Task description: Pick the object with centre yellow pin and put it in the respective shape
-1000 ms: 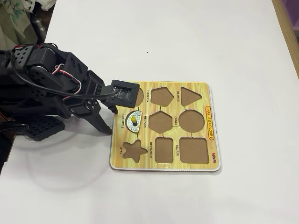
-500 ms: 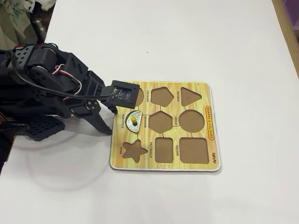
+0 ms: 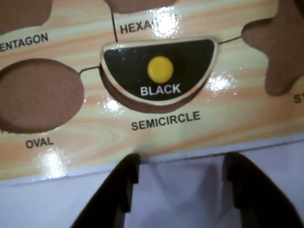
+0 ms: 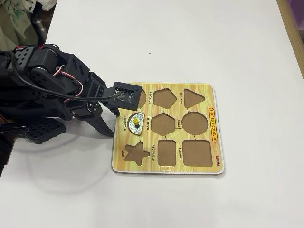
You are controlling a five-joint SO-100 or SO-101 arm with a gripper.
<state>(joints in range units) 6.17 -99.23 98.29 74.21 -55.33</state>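
On the yellow board [image 4: 199, 161], nothing has moved for a moment: the black piece [image 3: 159, 71] sits in its semicircle hole [image 3: 118, 92], and the gripper [image 3: 178, 164] waits beside it, open and empty.

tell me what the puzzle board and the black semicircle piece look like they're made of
The puzzle board looks like pressed card or thin wood under a glossy printed wood-grain film: bright glare spots on top, matte brown fibrous cut-outs. The semicircle piece seems the same layered stock, with a shiny black printed face and pale rim. Its yellow knob looks like smooth plastic, though that is uncertain.
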